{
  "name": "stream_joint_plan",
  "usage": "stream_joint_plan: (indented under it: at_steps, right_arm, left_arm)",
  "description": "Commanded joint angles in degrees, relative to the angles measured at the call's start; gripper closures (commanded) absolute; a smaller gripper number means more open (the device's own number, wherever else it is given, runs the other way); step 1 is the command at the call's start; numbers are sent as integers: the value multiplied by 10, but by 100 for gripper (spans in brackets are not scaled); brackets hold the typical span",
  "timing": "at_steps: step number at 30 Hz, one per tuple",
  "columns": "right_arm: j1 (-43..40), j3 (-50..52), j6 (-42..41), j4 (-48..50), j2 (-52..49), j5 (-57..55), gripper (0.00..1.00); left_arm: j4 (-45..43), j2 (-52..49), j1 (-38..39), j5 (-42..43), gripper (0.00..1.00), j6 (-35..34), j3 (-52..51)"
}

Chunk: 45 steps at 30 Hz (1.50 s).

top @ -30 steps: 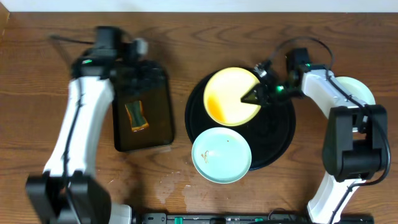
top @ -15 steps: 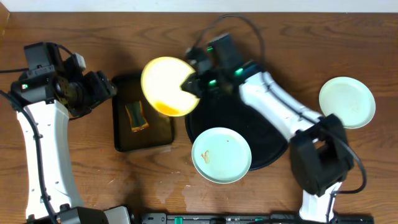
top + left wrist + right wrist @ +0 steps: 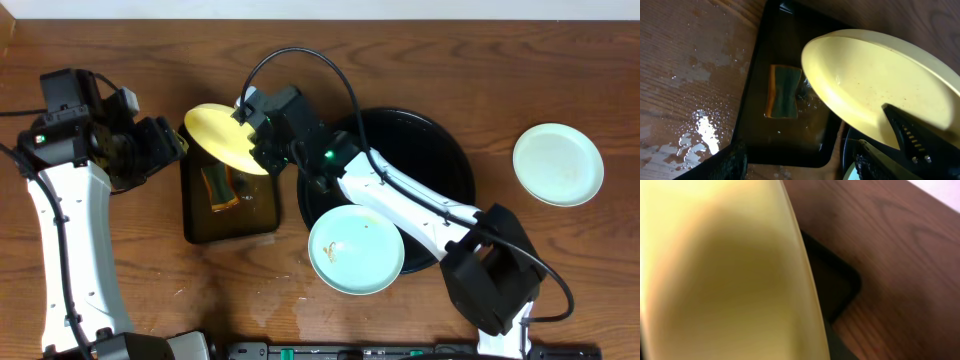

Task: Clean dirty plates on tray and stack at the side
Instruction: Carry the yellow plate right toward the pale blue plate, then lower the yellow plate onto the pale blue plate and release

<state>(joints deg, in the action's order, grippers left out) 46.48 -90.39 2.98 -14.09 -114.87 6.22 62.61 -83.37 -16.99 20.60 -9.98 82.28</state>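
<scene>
Mint-blue, the nearest plate overlaps the round black tray's front rim. Farther back, the right gripper pinches the yellow plate, tilted above the rectangular tray and its sponge. The left gripper hovers beside it, fingers spread and empty. A second mint plate lies on the table, well apart.

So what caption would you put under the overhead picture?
Right gripper holds the yellow plate tilted over the rectangular tray with its sponge.
</scene>
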Motion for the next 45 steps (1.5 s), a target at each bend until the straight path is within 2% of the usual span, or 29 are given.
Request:
stream_joint_plan:
  at_steps: [1,11,15,19,23,29,36,42,45]
  right_arm:
    - [1,-19,36,-4,34,-31,99]
    - [0,-19,42,-34,58,-32,99]
    - [-14,-19,-18,-58,69,-48,99]
    - [-57,-19,-104,-102,95,-47,99]
    - [-133,-19,-205,-174,135,-20,99]
    - [-259,-19,-248,-293,187,23,99]
    - [-407,-19,-250,-421,201,87,99]
    - [-572,-18,-210,-443,201,213,99]
    - [-664,-16,-200,-457,200,233,99]
  left_arm:
    - [1,4,-1,-8,31,14,7]
    - [-1,4,-1,-7,31,14,7]
    - [-1,4,0,3,31,14,7]
    - [-9,4,8,48,32,16,7]
    - [-27,4,40,73,34,27,7]
    - [-66,4,117,73,34,27,7]
    - [-118,4,208,68,34,26,7]
    - [-118,4,245,27,34,24,7]
    - [-117,4,249,27,34,24,7]
